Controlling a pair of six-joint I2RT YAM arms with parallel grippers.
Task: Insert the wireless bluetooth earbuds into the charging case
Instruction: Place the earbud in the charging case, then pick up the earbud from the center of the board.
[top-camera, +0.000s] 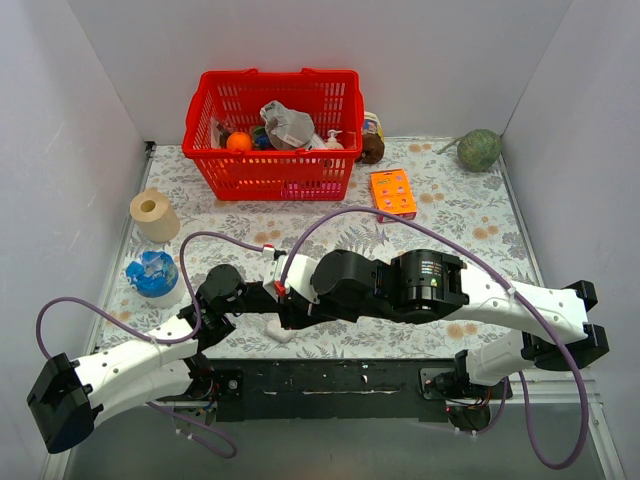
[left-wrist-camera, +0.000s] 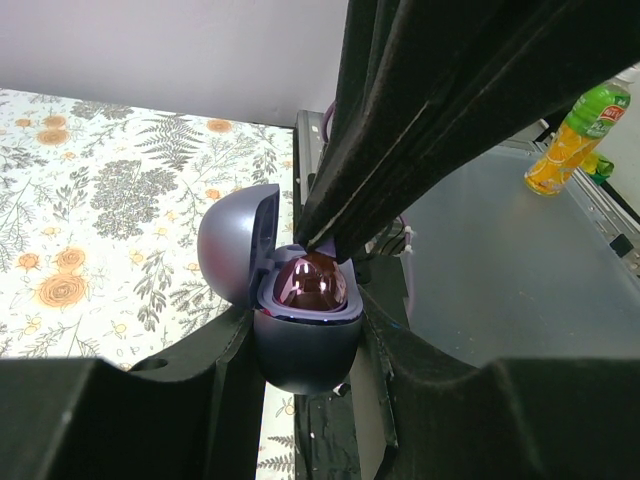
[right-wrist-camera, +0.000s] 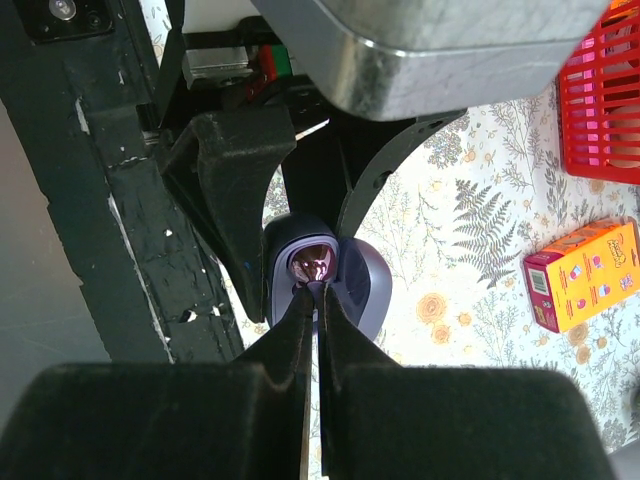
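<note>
Here the glossy lavender charging case (left-wrist-camera: 300, 345) gapes open, purplish earbud (left-wrist-camera: 312, 285) inside.

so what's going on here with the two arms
The left arm's fingers clamp the charging case upright with its lid open. The right arm's fingers are shut, their tips down at a glossy purple earbud sitting in the case. It looks like that bud is being nudged into its socket. Whether the second one is in cannot be seen.
</note>
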